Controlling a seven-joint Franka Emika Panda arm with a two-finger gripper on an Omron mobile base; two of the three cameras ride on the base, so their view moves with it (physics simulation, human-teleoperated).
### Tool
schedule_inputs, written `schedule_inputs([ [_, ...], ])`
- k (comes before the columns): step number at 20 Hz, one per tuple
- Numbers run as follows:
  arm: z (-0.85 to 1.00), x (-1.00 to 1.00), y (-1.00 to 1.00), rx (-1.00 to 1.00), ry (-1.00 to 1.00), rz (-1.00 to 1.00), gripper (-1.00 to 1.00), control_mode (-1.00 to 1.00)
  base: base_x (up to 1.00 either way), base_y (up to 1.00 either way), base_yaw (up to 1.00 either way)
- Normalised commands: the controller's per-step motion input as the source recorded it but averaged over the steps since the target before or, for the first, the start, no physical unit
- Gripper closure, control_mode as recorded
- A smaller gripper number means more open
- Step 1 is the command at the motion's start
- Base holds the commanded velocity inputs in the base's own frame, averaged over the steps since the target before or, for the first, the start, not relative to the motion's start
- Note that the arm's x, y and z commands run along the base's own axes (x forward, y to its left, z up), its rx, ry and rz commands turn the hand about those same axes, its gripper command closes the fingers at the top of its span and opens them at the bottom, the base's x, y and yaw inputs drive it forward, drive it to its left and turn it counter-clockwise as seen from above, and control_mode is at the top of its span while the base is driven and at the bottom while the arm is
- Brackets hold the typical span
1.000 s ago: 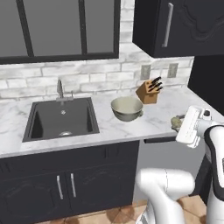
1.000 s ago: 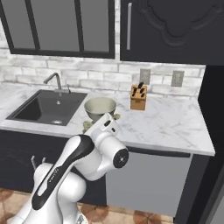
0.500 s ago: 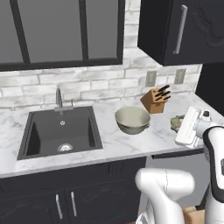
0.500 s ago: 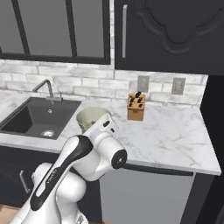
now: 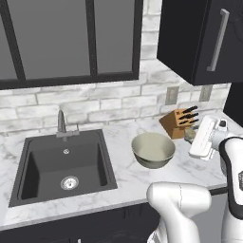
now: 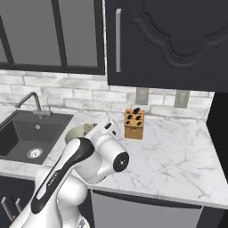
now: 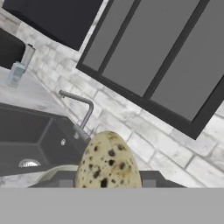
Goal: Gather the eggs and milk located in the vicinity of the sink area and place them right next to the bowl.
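In the hand view a speckled beige egg (image 7: 108, 162) sits between my gripper's (image 7: 107, 182) two dark finger tips, so the gripper is shut on it. Past the egg lie the bowl's pale rim (image 7: 51, 173), the dark sink (image 7: 30, 144) with its faucet (image 7: 83, 109), and, on the counter beyond the sink, the small pale blue milk carton (image 7: 15, 75). From the left base view the beige-olive bowl (image 5: 153, 150) stands right of the sink (image 5: 61, 166), and my gripper (image 5: 191, 135) hangs just right of the bowl. The arm hides part of the bowl (image 6: 76, 132) in the right base view.
A wooden knife block (image 5: 179, 122) stands against the brick wall right behind the gripper, also seen as the knife block (image 6: 134, 124) from the right. Dark wall cabinets (image 6: 169, 40) hang above. Bare marble counter (image 6: 178, 160) stretches right of the block.
The whole picture has shifted: the base has driven closer to the counter. The gripper stays shut on the egg, and now hangs near the bowl and knife block.
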Motion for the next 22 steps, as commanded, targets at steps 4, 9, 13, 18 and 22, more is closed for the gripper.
schedule_inputs([
  [4, 0.00, 0.00, 0.00, 0.00, 0.00, 0.00, 1.00, 1.00, 0.37, 0.03, -0.03],
  [9, 0.00, 0.03, 0.00, 0.00, 0.00, 0.00, 1.00, -1.00, 0.15, 0.00, 0.00],
  [13, 0.00, 0.08, 0.00, 0.00, 0.02, 0.00, 1.00, -1.00, 0.00, 0.00, 0.00],
  [18, 0.00, 0.10, 0.00, 0.00, 0.18, 0.00, 1.00, -1.00, 0.00, 0.00, 0.00],
  [22, 0.00, 0.03, -0.14, 0.00, 0.19, 0.00, 1.00, -1.00, 0.00, 0.00, 0.00],
])
